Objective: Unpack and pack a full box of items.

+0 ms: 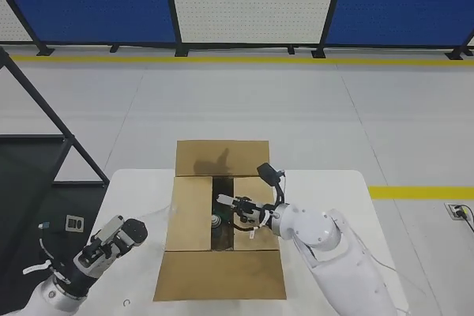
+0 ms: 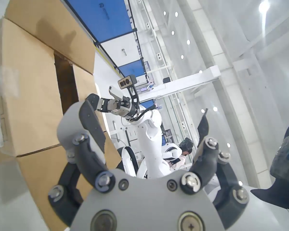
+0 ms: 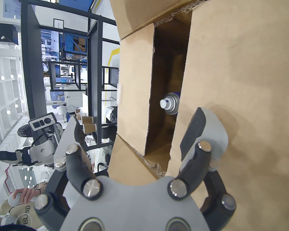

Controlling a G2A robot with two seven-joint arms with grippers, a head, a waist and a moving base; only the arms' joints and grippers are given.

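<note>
A brown cardboard box (image 1: 191, 215) stands mid-table, its far and near flaps folded out flat. Its two side flaps lie almost shut, leaving a dark slot between them. Inside the slot I see the top of a spray can (image 3: 169, 103) with a white nozzle, also the spray can (image 1: 216, 220) from above. My right gripper (image 1: 234, 208) hovers over the slot, open and holding nothing; both of its fingers (image 3: 202, 126) are clear above the side flaps (image 3: 231, 78). My left gripper (image 1: 130, 231) is beside the box at the table's near left, and this left gripper (image 2: 147, 121) is open and holds nothing.
The white table (image 1: 332, 189) has bare room on both sides of the box. A black metal rack (image 1: 31, 142) stands off the table's left. A small light grey device (image 1: 73, 223) lies near the left arm.
</note>
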